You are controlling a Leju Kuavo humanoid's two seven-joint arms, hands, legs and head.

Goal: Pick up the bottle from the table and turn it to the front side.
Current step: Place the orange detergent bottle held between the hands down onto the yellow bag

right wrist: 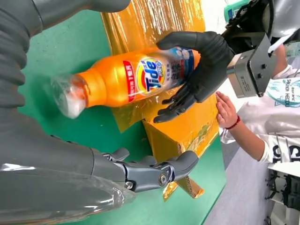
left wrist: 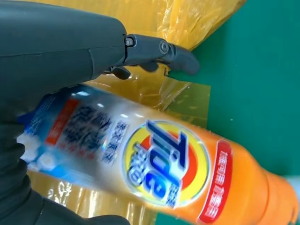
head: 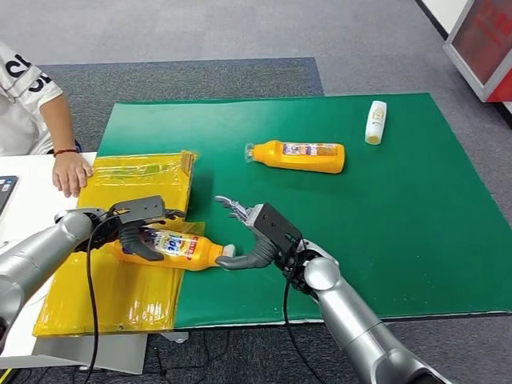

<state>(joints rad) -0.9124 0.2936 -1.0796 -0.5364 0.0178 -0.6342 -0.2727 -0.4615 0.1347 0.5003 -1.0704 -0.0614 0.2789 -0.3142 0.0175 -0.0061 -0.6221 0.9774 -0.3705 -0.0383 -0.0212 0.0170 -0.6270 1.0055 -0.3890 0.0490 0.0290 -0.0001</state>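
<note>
Left hand [head: 134, 226] clamped on bottle [head: 181, 249], right hand [head: 257, 236] spread, green mat [head: 362, 232], grey carpet [head: 181, 32]

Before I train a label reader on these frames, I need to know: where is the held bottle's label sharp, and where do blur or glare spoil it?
Right wrist view: the orange detergent bottle in the left hand has a readable logo, though its clear cap is blurred. Left wrist view: the logo is fairly sharp, but the blue label end nearest the camera is soft and streaked with glare. Head view: the label is too small to read.
</note>
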